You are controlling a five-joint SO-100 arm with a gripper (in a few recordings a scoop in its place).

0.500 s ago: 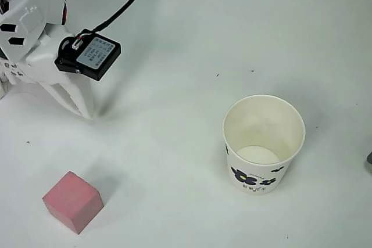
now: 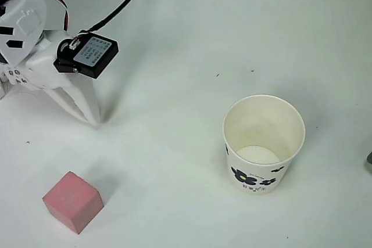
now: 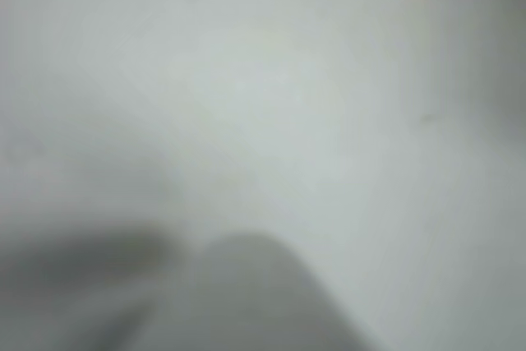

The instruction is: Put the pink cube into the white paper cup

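White desk (image 2: 192, 33) all round: the pink cube (image 2: 72, 201) sits lower left, the white paper cup (image 2: 264, 143) right, and the gripper (image 2: 87, 111), jaws seemingly narrow, might nudge it away.

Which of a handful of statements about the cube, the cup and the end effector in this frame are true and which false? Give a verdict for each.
1. The pink cube lies on the table, outside the white paper cup. True.
2. The cup lies tipped on its side. False: it stands upright with its mouth open to the overhead view.
3. The end effector holds the cube. False: it is up and to the left in the overhead view, apart from the cube, with nothing in it.
4. The cup has a dark flower print near its base. True.
5. The cube sits right of the cup in the overhead view. False: it sits to the cup's left, near the bottom edge.
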